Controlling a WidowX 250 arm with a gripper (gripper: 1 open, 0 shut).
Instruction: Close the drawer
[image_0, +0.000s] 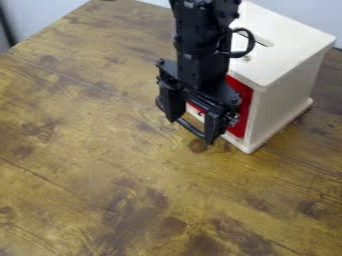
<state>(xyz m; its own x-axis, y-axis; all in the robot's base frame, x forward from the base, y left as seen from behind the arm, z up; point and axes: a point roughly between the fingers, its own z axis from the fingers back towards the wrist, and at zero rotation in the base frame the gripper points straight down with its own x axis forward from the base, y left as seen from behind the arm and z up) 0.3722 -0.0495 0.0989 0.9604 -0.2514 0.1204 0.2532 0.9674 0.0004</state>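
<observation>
Black metal robot gripper (193, 122), fingers spread w/ nothing pinched, is in front of the small bright red box-shaped drawer (242, 108). Drawer's in the front of the pale wooden cube-shaped cabinet (290, 92), partly hidden behind the gripper; can't tell if it's fully in or if they touch. Step in hand is prob. the push or its finish: if a gap's left, next move needs a straight, gentle press inward; if flush, just back off.
</observation>
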